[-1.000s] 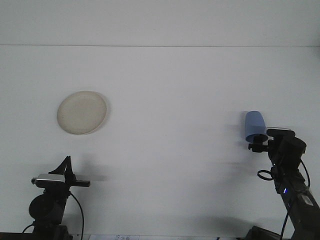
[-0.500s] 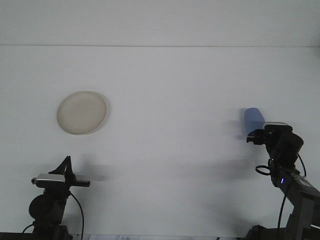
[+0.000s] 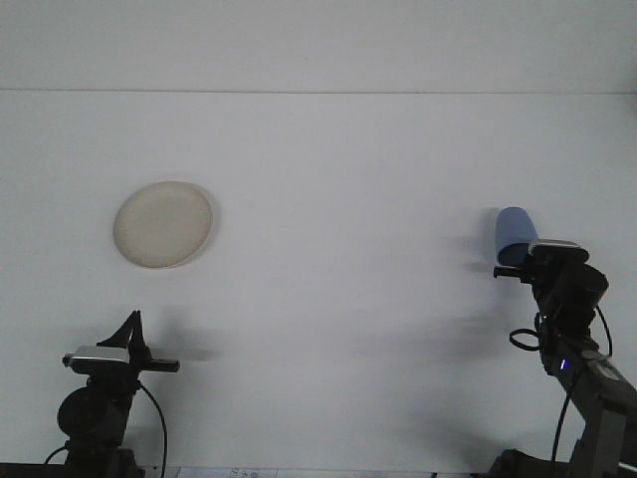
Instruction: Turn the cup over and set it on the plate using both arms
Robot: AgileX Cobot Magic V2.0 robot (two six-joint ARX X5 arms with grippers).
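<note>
A blue cup [image 3: 513, 233] is at the right side of the white table, tilted with its narrower end up and leaning slightly left. My right gripper [image 3: 514, 266] holds it by its lower end, which the gripper partly hides. A pale round plate [image 3: 163, 223] lies flat at the left, far from the cup. My left gripper [image 3: 129, 330] is low at the front left, below the plate and pointing away from me, with nothing seen in it.
The table's far edge [image 3: 318, 92] meets a white wall at the back. Cables hang from both arms near the front edge. Nothing else stands on the white surface between plate and cup.
My right gripper has moved up and a little to the right with the cup, and the cup has tilted. The left arm and the plate have stayed still.
</note>
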